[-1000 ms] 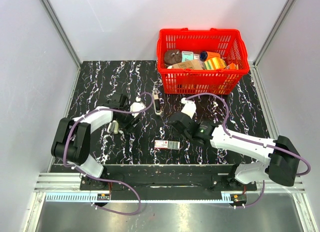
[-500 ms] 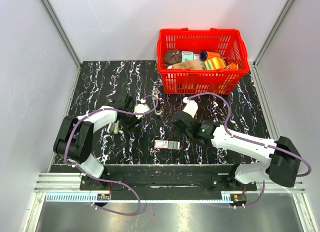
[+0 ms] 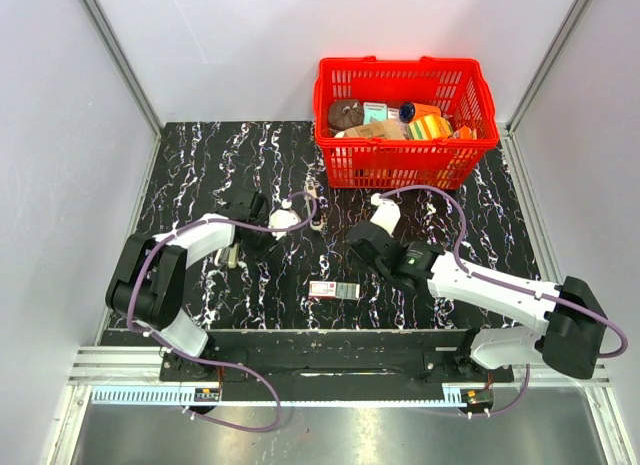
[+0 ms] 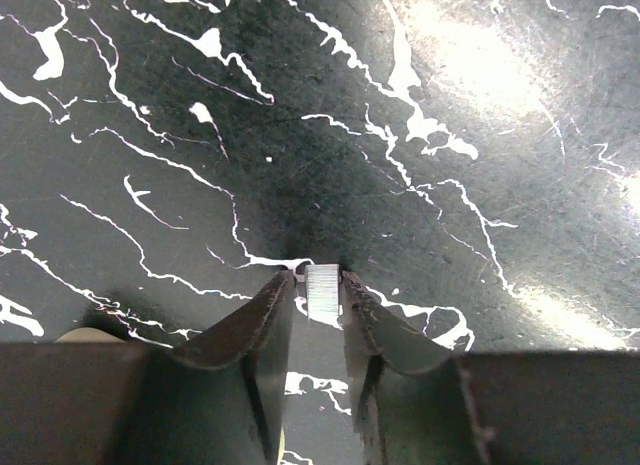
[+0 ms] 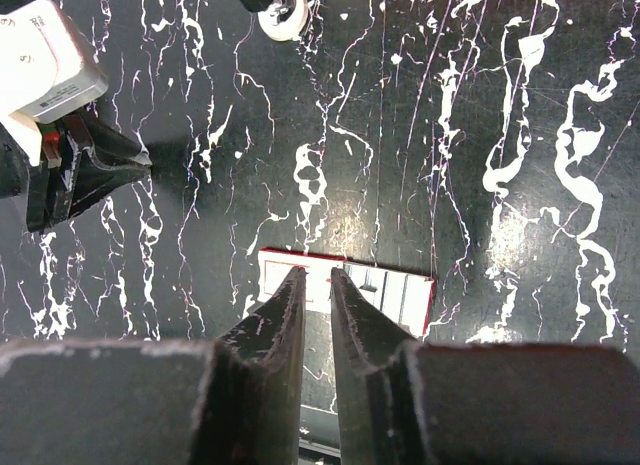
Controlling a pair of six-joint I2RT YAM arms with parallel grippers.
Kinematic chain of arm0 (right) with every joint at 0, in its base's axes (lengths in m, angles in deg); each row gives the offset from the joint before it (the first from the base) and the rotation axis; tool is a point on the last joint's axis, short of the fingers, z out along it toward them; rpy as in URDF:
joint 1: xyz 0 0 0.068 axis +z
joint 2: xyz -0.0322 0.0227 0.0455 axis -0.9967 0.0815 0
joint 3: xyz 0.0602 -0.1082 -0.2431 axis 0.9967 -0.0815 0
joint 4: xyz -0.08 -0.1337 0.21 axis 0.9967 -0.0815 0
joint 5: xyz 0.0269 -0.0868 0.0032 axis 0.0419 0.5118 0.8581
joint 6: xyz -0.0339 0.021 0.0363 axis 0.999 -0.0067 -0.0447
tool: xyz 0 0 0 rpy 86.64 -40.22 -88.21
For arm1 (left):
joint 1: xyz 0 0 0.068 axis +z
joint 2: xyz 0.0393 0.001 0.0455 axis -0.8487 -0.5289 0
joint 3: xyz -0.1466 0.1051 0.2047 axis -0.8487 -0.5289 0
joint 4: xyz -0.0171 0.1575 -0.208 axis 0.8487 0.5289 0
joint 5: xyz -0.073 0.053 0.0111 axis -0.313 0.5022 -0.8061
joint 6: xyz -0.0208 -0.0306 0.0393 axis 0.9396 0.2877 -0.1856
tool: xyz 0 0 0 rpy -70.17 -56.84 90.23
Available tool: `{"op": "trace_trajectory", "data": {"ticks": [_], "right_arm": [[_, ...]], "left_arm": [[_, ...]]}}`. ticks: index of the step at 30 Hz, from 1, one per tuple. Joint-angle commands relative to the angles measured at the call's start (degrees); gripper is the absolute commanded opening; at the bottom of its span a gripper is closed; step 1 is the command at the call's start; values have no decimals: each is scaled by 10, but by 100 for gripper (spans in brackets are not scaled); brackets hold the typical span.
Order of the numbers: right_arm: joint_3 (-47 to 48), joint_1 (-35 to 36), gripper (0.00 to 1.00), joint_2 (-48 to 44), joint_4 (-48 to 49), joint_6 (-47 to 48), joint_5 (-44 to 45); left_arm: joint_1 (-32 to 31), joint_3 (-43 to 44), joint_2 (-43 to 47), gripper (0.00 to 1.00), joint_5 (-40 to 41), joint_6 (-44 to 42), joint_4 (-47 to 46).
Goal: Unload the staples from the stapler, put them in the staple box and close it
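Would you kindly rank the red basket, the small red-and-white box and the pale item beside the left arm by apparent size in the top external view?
1. red basket, by far the largest.
2. red-and-white box, much smaller.
3. pale item, smallest, though the arm may hide part of it.

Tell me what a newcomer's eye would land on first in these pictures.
The red basket, crammed with packets, stands out at the back of the black marbled table. In the left wrist view, the left jaws pinch a short strip of staples. A small red-and-white box lies near the front edge, between the two arms.
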Motion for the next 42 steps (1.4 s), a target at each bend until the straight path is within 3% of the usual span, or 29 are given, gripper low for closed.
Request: {"op": "trace_trajectory", "data": {"ticks": [1,10,15,22,29,34,36,39,42], "right_arm": [[-5,-6,20,-19,7,0,6],[-4,-6,20,-25,5,-2,6],[21,-6,20,-31,-1,14,9],[74,-7,22,-52,-2,43,13],[80,-7,34,-95,80,99,-46],[74,-7,42,-117,158,131,-100],[68,-7,46,-124,193,132,-118],[63,-7,49,-127,238,134,-136],[66,-7,52,-123,272,136,-151]], "left_arm": [[-6,-15,9,25,35,-3,9],[-8,-14,26,7,35,8,21],[-8,58,58,0,-16,33,82],[-7,228,104,0,-145,93,172],[12,313,131,0,-336,188,144],[24,372,98,0,-508,292,115],[33,370,83,0,-579,381,61],[39,302,89,0,-638,627,-166],[48,170,111,0,-637,997,-647]]}}
